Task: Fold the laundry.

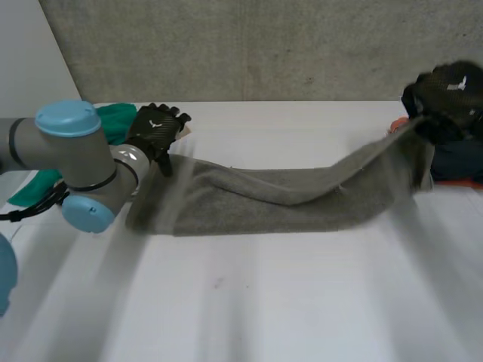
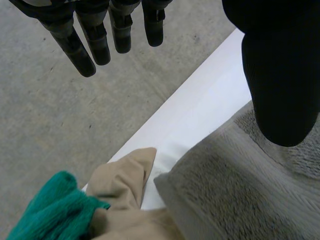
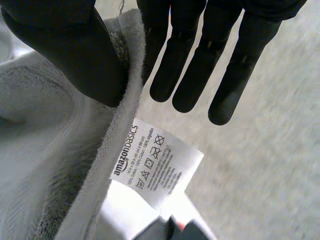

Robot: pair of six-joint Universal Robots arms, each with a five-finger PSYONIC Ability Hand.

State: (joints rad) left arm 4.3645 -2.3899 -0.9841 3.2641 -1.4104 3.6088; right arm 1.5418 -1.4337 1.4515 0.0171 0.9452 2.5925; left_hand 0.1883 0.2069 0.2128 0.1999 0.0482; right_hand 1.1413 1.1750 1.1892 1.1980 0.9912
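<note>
Grey terry towel (image 1: 287, 200) lies stretched in a long band across the white counter (image 1: 302, 302), and we see its right end lifted off the surface. The right hand (image 1: 445, 90) holds that raised end. In the right wrist view the towel's hem runs up between the thumb (image 3: 75, 55) and the straight fingers (image 3: 200, 65) and is pinched there, with a white care label (image 3: 157, 162) hanging from the hem just past the fingertips.

The left hand (image 1: 157, 130) is at the towel's left end, by its far corner. In its wrist view we see it wide open, the straight fingers (image 2: 80, 50) out over the grey floor (image 2: 50, 125) beyond the counter's edge. Its thumb (image 2: 280, 75) is over the towel's corner, and we cannot tell whether it touches the cloth.

Just beside that corner lie a beige cloth (image 2: 125, 180) and a green terry cloth (image 2: 55, 210), touching each other. Near the right hand, a dark blue item with orange parts (image 1: 456, 162) sits on the counter.
</note>
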